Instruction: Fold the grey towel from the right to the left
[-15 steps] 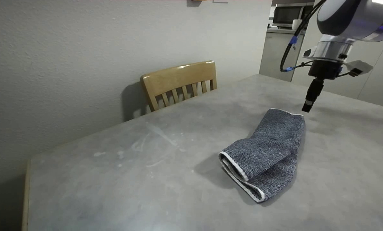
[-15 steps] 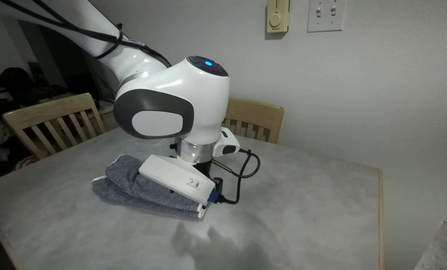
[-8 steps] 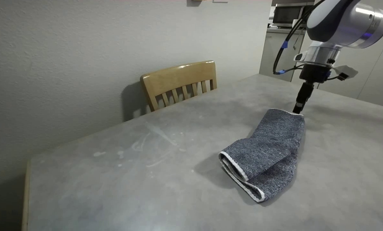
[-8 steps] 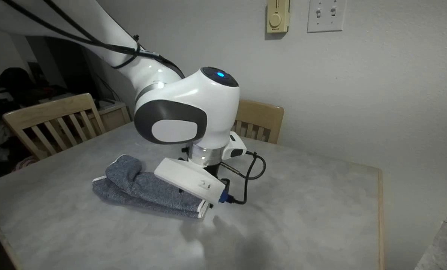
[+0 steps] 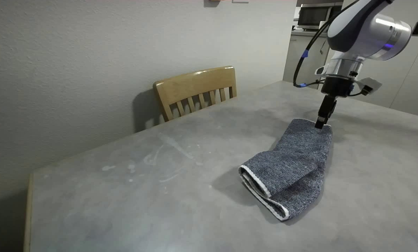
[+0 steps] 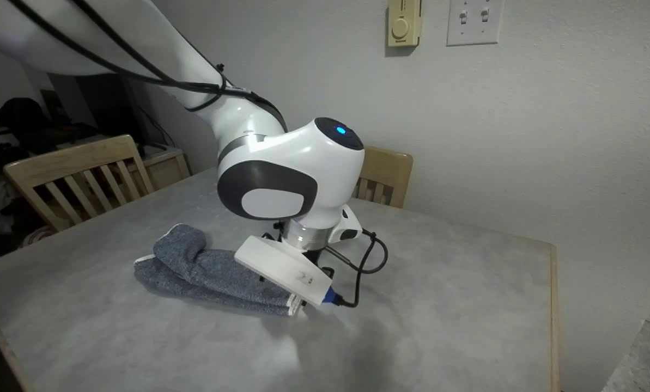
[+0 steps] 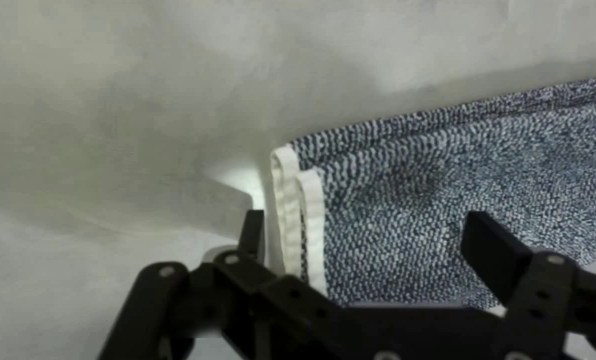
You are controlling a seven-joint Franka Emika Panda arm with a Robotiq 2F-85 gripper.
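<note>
Plainly, the gripper (image 7: 364,219) has its jaws wide apart and holds nothing: one finger (image 7: 252,233) stands out past the white hem (image 7: 313,220), over the table (image 7: 103,125), and its mate is over the towel (image 7: 427,205). I can't tell from the wrist view whether that inner tip touches the weave or hangs just above it. The step in hand looks like a pinch on this end, with the fold across yet to be made.

Most of the risk sits at the hem. It lies doubled, the upper edge set back a little from the lower, so jaws that close too high could take the top layer alone and leave the bottom one behind. If they come too low, the outer finger could shove the edge inward and ruck the towel rather than grip it.

Farther along, the towel's other end lies loosely folded on the table, its layers gaping in an exterior view. Nothing pins it, so a sideways pull might drag the whole towel along. Beyond the table a chair (image 5: 194,82) stands by the wall (image 5: 89,63), well apart from the gripper.
</note>
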